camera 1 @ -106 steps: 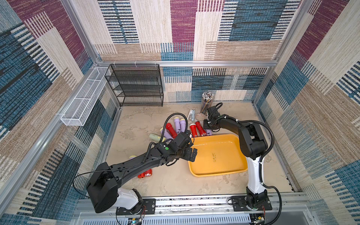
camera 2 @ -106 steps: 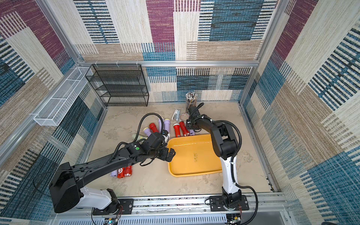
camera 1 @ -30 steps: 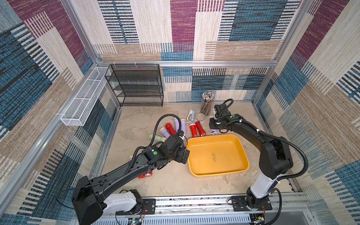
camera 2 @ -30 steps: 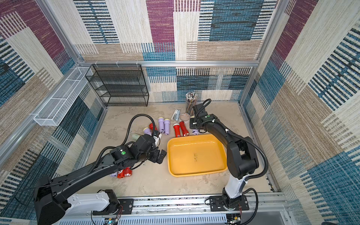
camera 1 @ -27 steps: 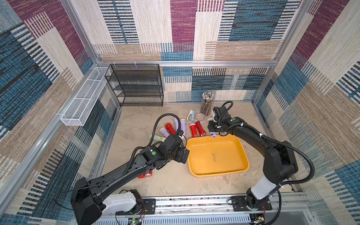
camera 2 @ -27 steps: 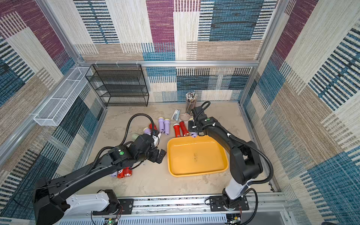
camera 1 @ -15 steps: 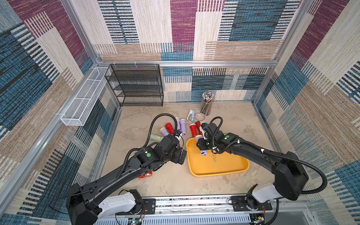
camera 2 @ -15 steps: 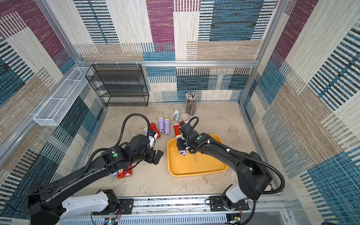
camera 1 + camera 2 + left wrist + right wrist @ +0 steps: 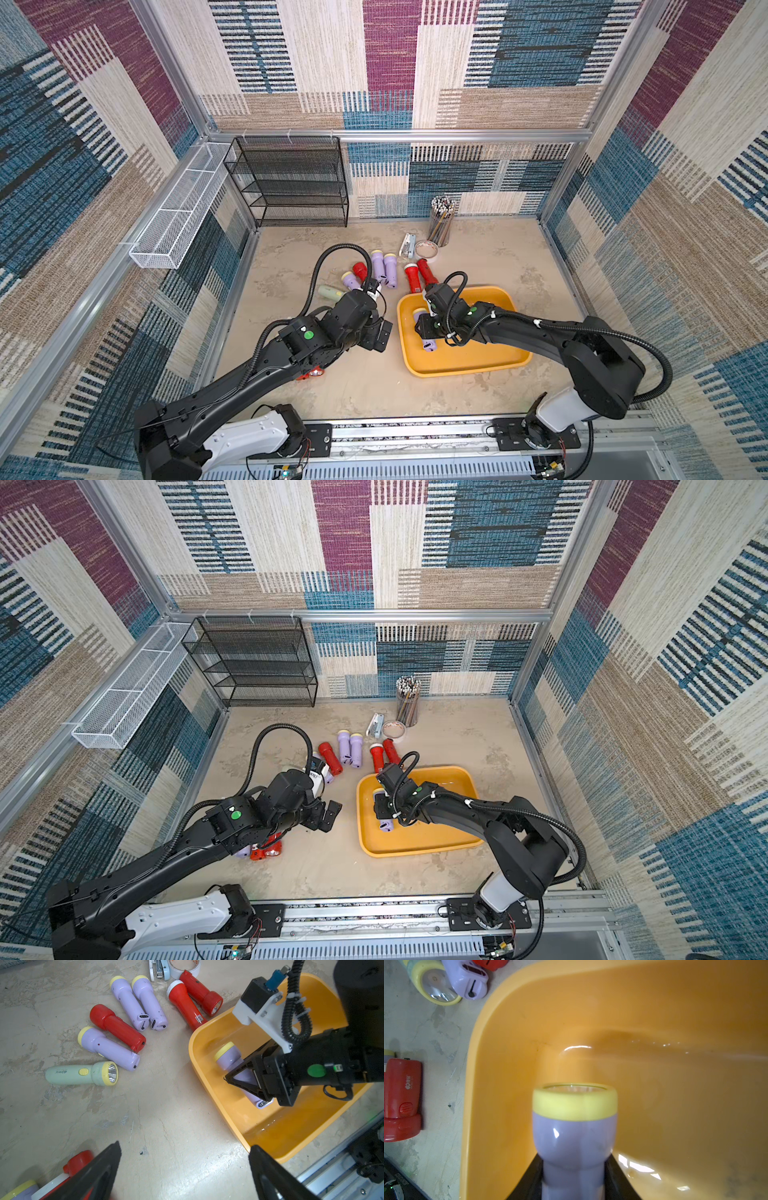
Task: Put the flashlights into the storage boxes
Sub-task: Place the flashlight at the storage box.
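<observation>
My right gripper [image 9: 426,328] [image 9: 574,1155] is shut on a lilac flashlight [image 9: 575,1126] [image 9: 226,1057] with a pale yellow head. It holds it low inside the left part of the yellow-orange storage box [image 9: 465,370] [image 9: 415,850]; I cannot tell whether it touches the bottom. My left gripper [image 9: 380,336] [image 9: 185,1145] stands open over bare floor just left of the box, with nothing between its fingers. Loose flashlights lie behind it: a pale green one [image 9: 81,1073], lilac ones [image 9: 108,1049] and red ones [image 9: 118,1024]. Two red ones [image 9: 185,1003] lie at the box's far corner.
Two red flashlights [image 9: 266,850] and a lilac one [image 9: 241,852] lie under my left arm. A black mesh rack [image 9: 291,183] stands at the back left, a white wire basket [image 9: 178,208] hangs on the left wall. A pencil cup [image 9: 441,220], tape roll [image 9: 426,249] and stapler [image 9: 408,245] sit at the back.
My right gripper has carried the lilac flashlight from behind the box forward and down into its left part. My left gripper has drawn back a little from the box, still open.
</observation>
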You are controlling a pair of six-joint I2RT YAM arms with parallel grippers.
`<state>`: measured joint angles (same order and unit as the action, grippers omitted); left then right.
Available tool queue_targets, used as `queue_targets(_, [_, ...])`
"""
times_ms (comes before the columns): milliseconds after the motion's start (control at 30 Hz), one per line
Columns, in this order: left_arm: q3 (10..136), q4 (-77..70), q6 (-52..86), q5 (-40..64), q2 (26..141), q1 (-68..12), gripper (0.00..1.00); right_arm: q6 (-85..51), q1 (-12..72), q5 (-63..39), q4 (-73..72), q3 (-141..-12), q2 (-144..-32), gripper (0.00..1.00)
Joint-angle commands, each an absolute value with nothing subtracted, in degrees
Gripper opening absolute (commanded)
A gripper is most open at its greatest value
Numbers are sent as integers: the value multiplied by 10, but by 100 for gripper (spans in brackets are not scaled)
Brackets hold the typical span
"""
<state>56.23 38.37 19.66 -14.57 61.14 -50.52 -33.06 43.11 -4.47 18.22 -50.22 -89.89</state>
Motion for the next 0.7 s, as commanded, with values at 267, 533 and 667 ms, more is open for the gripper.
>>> queue_targets(267, [543, 390, 195, -200, 567, -500, 100, -345, 433, -76, 122, -532, -947, 45])
queue_targets(533, [534, 395, 209, -194, 565, -489, 100, -351, 433, -87, 120, -531, -927, 55])
queue_targets(667, [532, 393, 212, -193, 564, -481, 100, -349, 434, -84, 135, -530, -902, 56])
